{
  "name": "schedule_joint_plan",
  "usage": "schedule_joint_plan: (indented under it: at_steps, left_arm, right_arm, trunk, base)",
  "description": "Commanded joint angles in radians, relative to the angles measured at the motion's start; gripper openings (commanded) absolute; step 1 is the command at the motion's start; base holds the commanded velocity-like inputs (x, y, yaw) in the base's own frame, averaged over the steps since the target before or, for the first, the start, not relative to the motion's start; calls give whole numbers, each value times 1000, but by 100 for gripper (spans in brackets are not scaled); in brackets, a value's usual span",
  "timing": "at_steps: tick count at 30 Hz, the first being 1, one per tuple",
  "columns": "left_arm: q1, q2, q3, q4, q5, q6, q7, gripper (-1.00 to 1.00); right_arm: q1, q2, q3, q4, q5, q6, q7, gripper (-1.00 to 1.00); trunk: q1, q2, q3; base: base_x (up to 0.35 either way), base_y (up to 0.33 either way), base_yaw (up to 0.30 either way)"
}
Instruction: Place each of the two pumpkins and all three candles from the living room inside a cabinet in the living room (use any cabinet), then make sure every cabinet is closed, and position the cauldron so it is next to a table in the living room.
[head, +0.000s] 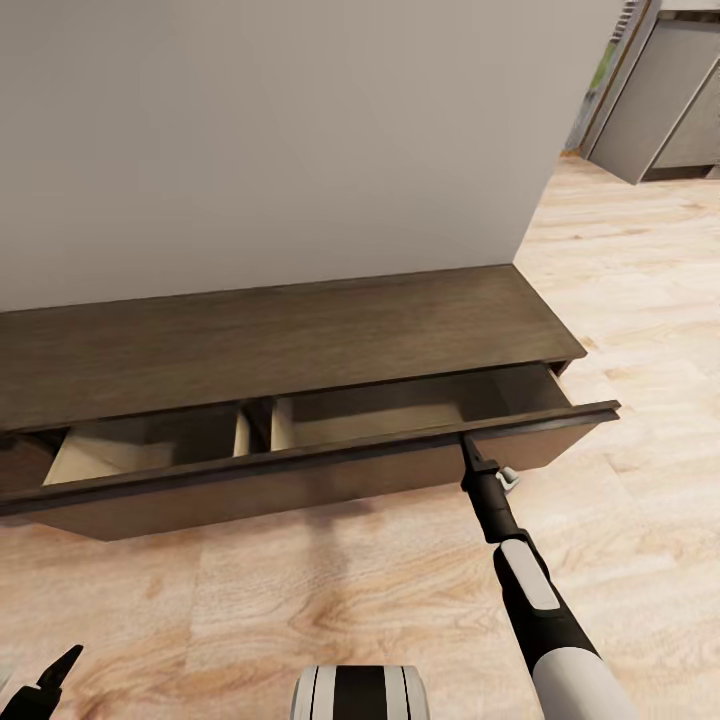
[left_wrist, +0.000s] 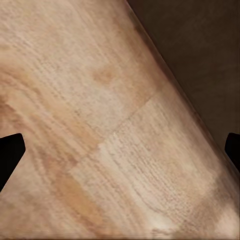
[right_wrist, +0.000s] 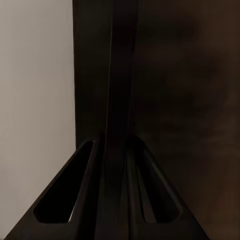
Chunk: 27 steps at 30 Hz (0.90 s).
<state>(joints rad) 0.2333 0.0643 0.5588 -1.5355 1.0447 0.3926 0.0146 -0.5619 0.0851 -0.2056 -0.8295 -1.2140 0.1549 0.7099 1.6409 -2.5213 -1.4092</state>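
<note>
Cabinet (head: 300, 350): long low dark-brown unit against the wall; its wide drawer front (head: 300, 480) stands pulled out, with pale compartments showing nothing inside.
Right gripper (head: 468, 447): reaches to the drawer front's top edge; in the right wrist view its fingers (right_wrist: 90, 195) straddle the thin dark panel, clamped on it.
Left gripper (head: 45, 685): low over the wooden floor (head: 350, 590), fingers spread, holding nothing.
Progress: judged early; stowing, closing and the cauldron step all remain.
</note>
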Motion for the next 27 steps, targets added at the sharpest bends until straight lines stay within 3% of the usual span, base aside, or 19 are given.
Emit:
schedule_joint_plan:
  at_steps: [1, 12, 27]
  left_arm:
    - [0, 0, 0, 0, 0, 0, 0, 100]
    - [0, 0, 0, 0, 0, 0, -2, 100]
    - [0, -1, 2, -1, 0, 0, -3, 100]
  right_arm:
    - [0, 0, 3, 32, 10, 0, 2, -100]
    - [0, 1, 3, 32, 11, 0, 2, -100]
    - [0, 1, 3, 32, 11, 0, 2, -100]
  trunk:
    - [0, 0, 0]
    - [0, 0, 0]
    - [0, 0, 0]
  base:
    - [-37, -10, 0]
    - [-187, -2, 0]
    - [-82, -29, 0]
